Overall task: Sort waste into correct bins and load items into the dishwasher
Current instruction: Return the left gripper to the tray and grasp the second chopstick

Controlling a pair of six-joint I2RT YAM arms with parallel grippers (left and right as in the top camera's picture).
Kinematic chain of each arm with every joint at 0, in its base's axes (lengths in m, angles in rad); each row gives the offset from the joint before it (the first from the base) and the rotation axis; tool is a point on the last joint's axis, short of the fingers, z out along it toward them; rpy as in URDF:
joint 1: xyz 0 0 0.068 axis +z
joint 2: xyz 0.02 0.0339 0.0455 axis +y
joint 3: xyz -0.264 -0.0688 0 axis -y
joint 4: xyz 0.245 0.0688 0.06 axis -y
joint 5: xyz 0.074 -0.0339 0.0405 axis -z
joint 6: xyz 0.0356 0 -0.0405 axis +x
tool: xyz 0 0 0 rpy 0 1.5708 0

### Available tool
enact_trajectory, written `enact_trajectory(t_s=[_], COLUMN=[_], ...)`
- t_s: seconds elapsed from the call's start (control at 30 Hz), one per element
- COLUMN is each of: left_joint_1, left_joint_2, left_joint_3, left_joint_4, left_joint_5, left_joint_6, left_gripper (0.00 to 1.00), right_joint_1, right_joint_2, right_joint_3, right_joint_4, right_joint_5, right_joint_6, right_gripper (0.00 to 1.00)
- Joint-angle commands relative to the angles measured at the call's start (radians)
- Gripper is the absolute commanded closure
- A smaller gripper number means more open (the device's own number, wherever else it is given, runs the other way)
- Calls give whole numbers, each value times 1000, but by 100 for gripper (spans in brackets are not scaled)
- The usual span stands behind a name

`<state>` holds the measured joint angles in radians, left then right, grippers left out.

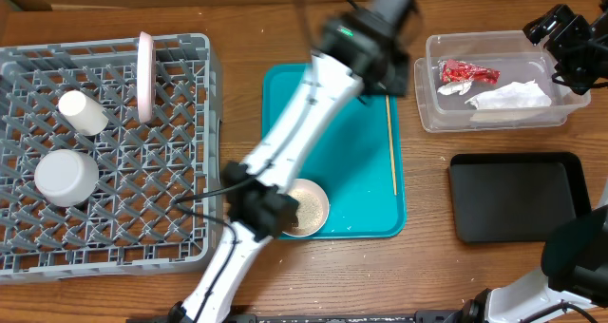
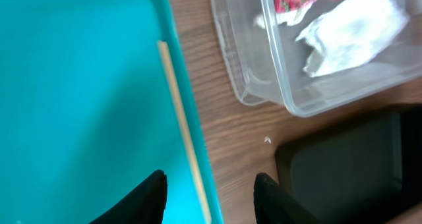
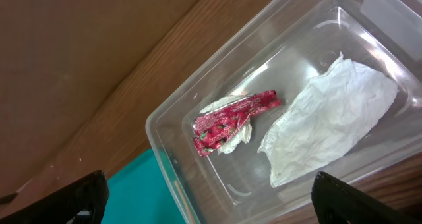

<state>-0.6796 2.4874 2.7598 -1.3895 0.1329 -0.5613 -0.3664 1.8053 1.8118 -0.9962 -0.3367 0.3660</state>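
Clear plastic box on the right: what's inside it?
Inside the clear box lie a red wrapper and a crumpled white napkin. A smaller white scrap pokes out beneath the wrapper; how far it extends under it is hidden.

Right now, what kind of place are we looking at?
Probably a lab tabletop mock-up of a dish-clearing station: a dish rack with cups, a teal tray with a bowl, and a clear bin holding a wrapper.
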Motion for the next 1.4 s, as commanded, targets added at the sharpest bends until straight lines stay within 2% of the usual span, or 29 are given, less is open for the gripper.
enact_trajectory(t_s=[0.0,0.07,0.4,0.63,0.83,1.37], left_joint_1=[-70,-88,-57,-58,-61,-61], left_joint_2=[111,151,203,254,282,290], left_joint_3=[4,4,4,2,2,-24], left_joint_4=[42,39,2,42,113,129], left_joint_5=[-131,-156,-200,-203,-146,-167], left_joint_6=[-111,-141,-142,-146,-154,-180], left_gripper=[58,63,67,66,67,66], right_joint_1=[-2,-2,-2,-2,-2,-2], right_joint_2=[-15,-15,-15,-15,-15,-15], right_joint_3=[25,25,25,25,25,25], right_joint_4=[3,3,3,3,3,3], right_joint_5=[-4,-4,-4,-4,-4,-4], right_joint_6=[2,2,2,2,2,2], right_gripper=[0,0,0,0,0,0])
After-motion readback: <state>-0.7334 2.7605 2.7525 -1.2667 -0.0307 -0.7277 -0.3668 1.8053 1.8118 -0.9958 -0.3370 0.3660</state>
